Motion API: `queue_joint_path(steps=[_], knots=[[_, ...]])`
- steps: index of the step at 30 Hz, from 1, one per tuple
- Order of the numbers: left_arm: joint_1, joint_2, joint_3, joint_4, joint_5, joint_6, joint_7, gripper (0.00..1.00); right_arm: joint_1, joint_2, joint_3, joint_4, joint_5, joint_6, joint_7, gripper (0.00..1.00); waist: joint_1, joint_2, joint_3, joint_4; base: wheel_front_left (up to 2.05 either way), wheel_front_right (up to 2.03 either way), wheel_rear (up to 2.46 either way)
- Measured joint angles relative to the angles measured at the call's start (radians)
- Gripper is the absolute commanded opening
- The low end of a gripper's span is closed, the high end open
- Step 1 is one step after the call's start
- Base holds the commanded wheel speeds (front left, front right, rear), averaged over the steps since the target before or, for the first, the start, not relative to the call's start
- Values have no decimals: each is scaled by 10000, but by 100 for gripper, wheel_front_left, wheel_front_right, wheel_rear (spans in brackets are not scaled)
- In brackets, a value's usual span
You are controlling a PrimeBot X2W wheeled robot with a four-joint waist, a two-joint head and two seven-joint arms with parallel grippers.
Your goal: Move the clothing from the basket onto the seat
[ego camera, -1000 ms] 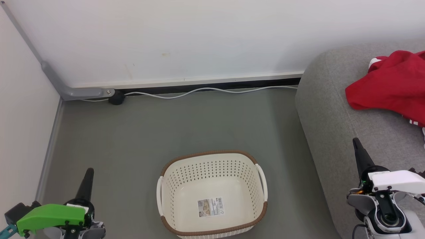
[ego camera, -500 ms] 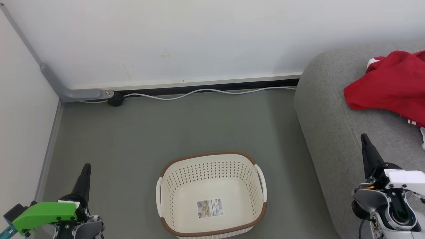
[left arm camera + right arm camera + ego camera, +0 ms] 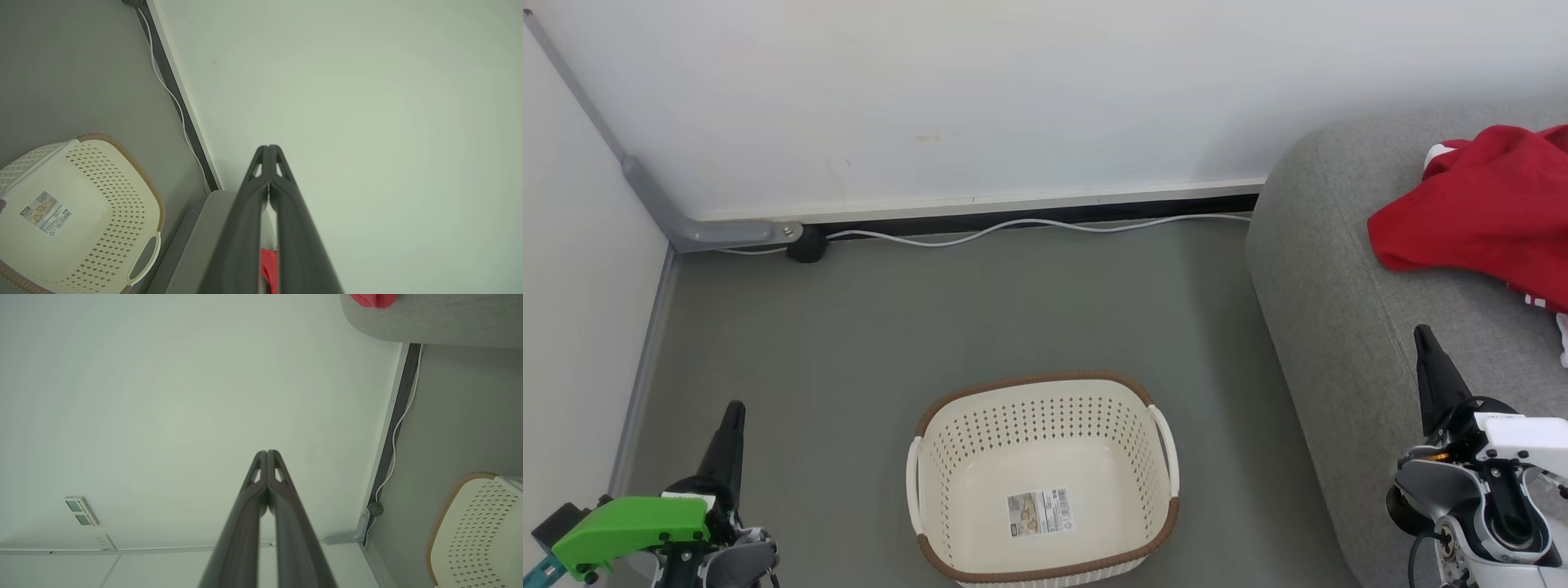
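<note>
One basket (image 3: pixel 1045 416): cream, perforated, brown rim, two white handles (label inside). One red garment (image 3: pixel 1478 212) on grey seat (image 3: pixel 1339 327). Fingers pressed together: left gripper (image 3: pixel 735 407), right gripper (image 3: pixel 1422 331).

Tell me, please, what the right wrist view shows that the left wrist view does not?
Right wrist view, not left: a small pale wall switch panel and the shut right tool. Left wrist view, not right: the shut left tool and the paper label inside the cream perforated plastic basket. Both: that basket, the grey fabric seat, red clothing on it, and the white cable.
</note>
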Motion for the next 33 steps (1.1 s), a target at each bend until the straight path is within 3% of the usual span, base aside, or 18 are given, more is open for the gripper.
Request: queue_joint_path(steps=[33], knots=[[-37,-12,13,92,0,-35,2,0,-7,0,-33,63,0,2,42,0,0,0,-3,0,0,0,0]])
